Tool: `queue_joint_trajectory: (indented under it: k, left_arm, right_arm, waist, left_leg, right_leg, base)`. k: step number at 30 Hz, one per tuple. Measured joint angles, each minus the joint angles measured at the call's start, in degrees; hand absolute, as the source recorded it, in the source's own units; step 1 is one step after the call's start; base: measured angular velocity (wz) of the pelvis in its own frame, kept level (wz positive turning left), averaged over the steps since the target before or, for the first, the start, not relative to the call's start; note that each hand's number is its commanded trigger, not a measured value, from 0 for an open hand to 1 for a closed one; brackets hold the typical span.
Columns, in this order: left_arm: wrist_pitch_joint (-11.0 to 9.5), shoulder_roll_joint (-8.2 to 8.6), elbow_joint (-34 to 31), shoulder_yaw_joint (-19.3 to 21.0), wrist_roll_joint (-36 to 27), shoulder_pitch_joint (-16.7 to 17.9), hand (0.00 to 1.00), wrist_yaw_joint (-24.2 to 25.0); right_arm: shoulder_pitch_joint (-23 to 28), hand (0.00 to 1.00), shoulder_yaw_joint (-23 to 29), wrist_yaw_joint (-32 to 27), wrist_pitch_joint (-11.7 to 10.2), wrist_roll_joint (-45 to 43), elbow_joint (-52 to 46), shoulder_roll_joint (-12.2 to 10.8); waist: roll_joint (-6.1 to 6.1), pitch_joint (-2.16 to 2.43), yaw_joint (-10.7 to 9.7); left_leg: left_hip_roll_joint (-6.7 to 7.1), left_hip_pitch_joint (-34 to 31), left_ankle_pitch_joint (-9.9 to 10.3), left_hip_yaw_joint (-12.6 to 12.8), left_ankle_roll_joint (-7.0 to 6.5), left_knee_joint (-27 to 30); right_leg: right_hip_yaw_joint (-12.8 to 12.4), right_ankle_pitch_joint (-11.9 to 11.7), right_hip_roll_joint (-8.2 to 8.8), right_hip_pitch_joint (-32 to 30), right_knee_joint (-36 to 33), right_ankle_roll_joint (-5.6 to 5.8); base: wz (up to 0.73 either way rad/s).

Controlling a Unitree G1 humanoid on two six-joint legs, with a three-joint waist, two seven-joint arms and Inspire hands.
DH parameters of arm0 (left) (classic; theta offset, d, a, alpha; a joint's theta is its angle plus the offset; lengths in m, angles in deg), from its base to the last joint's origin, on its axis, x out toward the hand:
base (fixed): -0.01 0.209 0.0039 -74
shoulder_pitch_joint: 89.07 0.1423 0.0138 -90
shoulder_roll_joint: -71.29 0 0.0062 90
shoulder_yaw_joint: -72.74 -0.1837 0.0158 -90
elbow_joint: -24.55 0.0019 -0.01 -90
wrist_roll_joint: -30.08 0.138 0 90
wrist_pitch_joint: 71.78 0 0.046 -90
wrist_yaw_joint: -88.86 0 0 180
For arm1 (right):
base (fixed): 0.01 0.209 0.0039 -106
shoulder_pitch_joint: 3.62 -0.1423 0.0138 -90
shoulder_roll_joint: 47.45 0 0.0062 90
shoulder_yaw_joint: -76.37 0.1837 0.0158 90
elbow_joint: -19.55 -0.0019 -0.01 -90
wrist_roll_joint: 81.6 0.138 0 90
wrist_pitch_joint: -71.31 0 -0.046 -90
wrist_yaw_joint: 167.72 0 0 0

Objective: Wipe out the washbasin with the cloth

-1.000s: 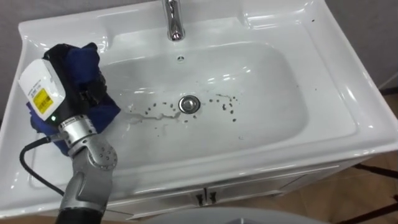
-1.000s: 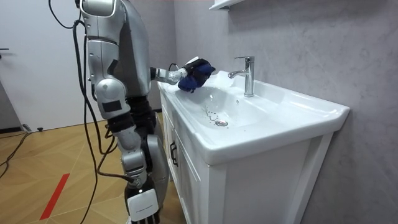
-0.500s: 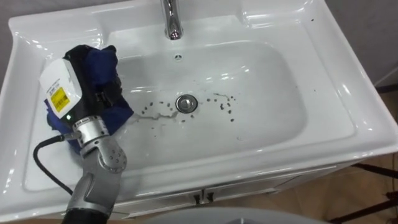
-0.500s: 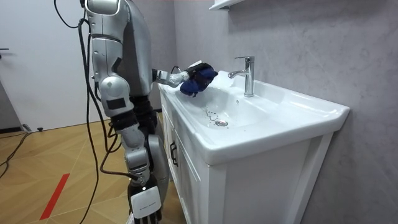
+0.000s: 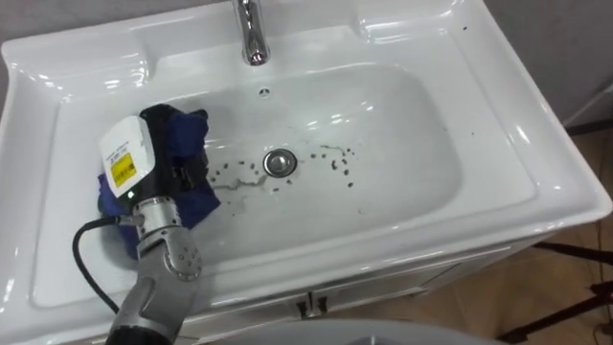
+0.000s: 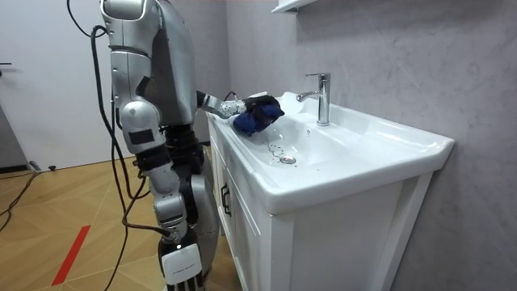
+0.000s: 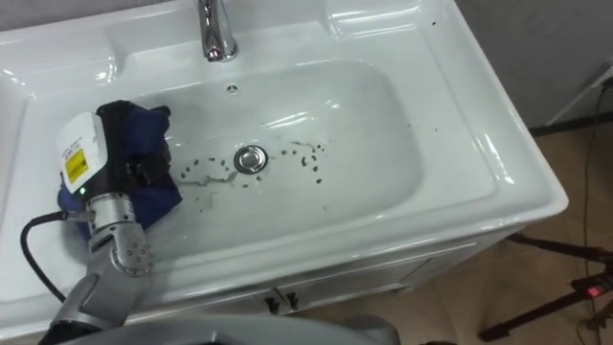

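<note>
At basin (image 5: 412, 182) left slope, left hand (image 5: 163, 172) clutches blue cloth (image 5: 199, 198), back up.

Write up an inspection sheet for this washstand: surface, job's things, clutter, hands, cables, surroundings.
Surface: white basin, with dark specks scattered on both sides of the drain.
Job's things: blue cloth bunched at the bowl's left side, left of the specks.
Clutter: nothing seen.
Hands: left hand closed on the blue cloth inside the bowl; right hand hangs by the robot's side.
Cables: a thin dark one on the floor right of the washstand, besides the robot's own.
Surroundings: faucet at the back rim, white cabinet below, wooden floor, grey wall.
</note>
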State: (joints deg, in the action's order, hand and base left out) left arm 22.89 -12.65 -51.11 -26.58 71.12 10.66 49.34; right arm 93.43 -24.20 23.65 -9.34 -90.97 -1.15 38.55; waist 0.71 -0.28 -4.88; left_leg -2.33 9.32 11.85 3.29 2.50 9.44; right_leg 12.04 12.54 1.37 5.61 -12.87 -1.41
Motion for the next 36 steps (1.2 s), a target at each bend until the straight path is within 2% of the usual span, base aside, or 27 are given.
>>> queue_joint_trajectory:
  k: [3, 6, 9, 13, 20, 24, 30, 36]
  left_arm:
    - [-0.16, -0.1, 1.64, -0.01, 1.12, -0.01, 1.0, -0.03]
    - [-0.17, -0.15, 3.37, -0.01, 1.3, -0.07, 1.0, -0.05]
    - [-0.18, -0.3, 7.58, 0.02, 2.47, -0.25, 1.0, 0.01]
    - [-0.19, -0.43, 8.39, 0.16, 2.54, -0.25, 1.0, 0.09]
    - [-0.31, -2.25, 13.86, 0.24, 2.49, -1.53, 1.0, 0.37]
    - [0.08, -2.4, 14.61, 0.25, 2.5, -1.73, 1.0, 0.41]
    - [0.14, -2.48, 17.21, 0.25, 2.49, -2.85, 1.0, 0.89]
    - [0.73, -2.43, 21.19, 0.23, 2.5, -5.17, 1.0, 3.2]
  right_arm:
    - [0.03, 0.0, -0.01, 0.02, 0.0, -0.01, -0.09, 0.01]
    - [0.0, 0.0, 0.0, 0.03, 0.0, -0.12, -0.25, 0.0]
    - [-0.25, 0.0, 0.09, -0.71, -0.03, -0.16, -0.13, 0.01]
    - [-0.17, 0.0, 0.58, -0.92, -0.03, -0.24, 0.01, 0.0]
    - [-0.18, 0.0, 0.72, -0.81, 0.07, -0.26, 0.16, 0.04]
    - [-0.31, 0.0, 0.73, -0.88, 0.06, -0.21, 0.16, 0.04]
    - [-0.24, 0.0, 1.38, -1.65, 0.18, -0.18, 0.16, 0.02]
    - [-0.38, 0.0, 3.52, -2.67, 0.46, -0.12, 1.19, 0.04]
  waist:
    - [0.21, -0.07, -0.16]
    - [0.62, 0.1, -0.89]
    - [0.85, 0.03, -1.08]
    - [0.96, -0.1, -1.12]
    - [1.57, -0.01, -1.65]
    - [1.65, 0.04, -2.6]
    - [1.47, -0.06, -2.85]
    - [1.58, 0.05, -2.9]
  left_leg:
    - [-0.04, 0.43, 0.0, 1.29, 0.0, -0.02]
    - [-0.03, 0.48, 0.0, 1.37, 0.0, -0.04]
    - [-0.02, 0.41, 0.01, 1.42, -0.01, -0.05]
    - [0.0, 0.37, 0.02, 1.51, -0.03, -0.05]
    - [-0.05, 1.24, 0.01, 2.78, -0.02, -0.3]
    - [-0.05, 1.48, 0.01, 2.81, -0.02, -0.76]
    - [-0.08, 1.73, 0.01, 2.89, -0.02, -0.78]
    - [-0.13, 1.73, 0.01, 2.89, -0.02, -0.78]
  right_leg:
    - [-0.92, 0.0, -0.06, 0.13, -0.21, 0.0]
    - [-1.14, 0.0, -0.06, -0.09, -0.37, 0.0]
    - [-2.02, -0.01, -0.2, -0.77, -0.72, -0.01]
    - [-2.66, -0.05, -0.33, -0.9, -0.73, 0.03]
    - [-4.13, -0.06, -0.54, -0.84, -0.85, 0.01]
    - [-4.19, -0.07, -0.56, -0.86, -0.88, 0.03]
    - [-4.31, -0.07, -0.61, -0.71, -0.9, 0.03]
    - [-4.07, -0.07, -0.62, -0.62, -0.96, 0.02]
  base:
    - [-0.17]
    - [-0.02]
    - [-0.11]
    - [-0.07]
    - [-0.11]
    - [-0.02]
    - [-0.02]
    - [0.01]
